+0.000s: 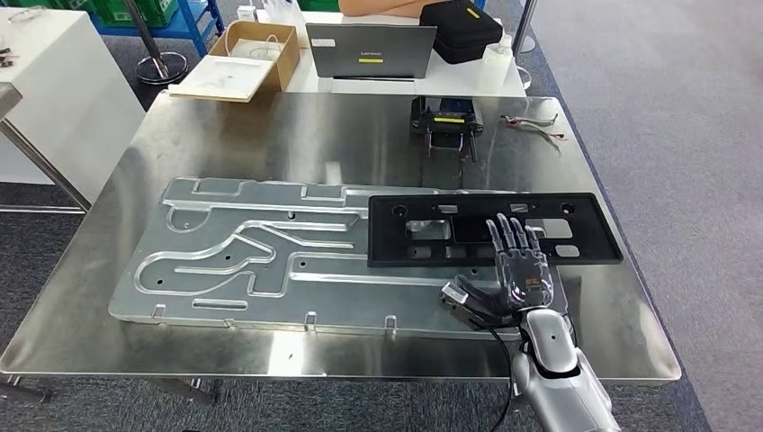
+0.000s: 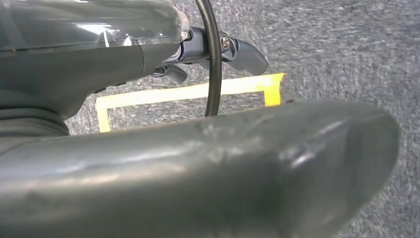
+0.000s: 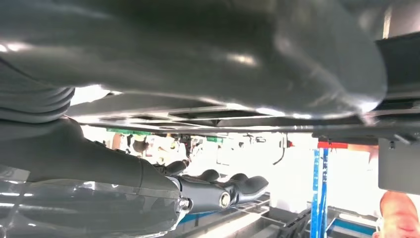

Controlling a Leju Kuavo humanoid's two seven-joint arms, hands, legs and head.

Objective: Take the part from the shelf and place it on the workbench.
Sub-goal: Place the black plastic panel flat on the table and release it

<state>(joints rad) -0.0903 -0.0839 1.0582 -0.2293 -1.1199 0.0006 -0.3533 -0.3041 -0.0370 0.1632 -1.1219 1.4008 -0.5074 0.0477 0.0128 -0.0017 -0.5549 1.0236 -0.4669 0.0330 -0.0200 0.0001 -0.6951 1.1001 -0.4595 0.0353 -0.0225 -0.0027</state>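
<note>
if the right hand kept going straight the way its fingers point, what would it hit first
Probably nothing: the right hand is held up near the black plastic frame, fingers spread. Beyond its far edge comes bare workbench, though hand height is unclear.

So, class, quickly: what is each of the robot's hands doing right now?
Right hand: fingers spread flat, held up near the black rectangular plastic frame, not gripping.
Left hand: hanging over grey carpet; state cannot be told.

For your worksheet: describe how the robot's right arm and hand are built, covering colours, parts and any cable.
The right arm has a smooth silver shell. The right hand is dark grey with black segmented fingers, a thick grey thumb and a small orange mark on its back. A black cable runs alongside the forearm.
</note>
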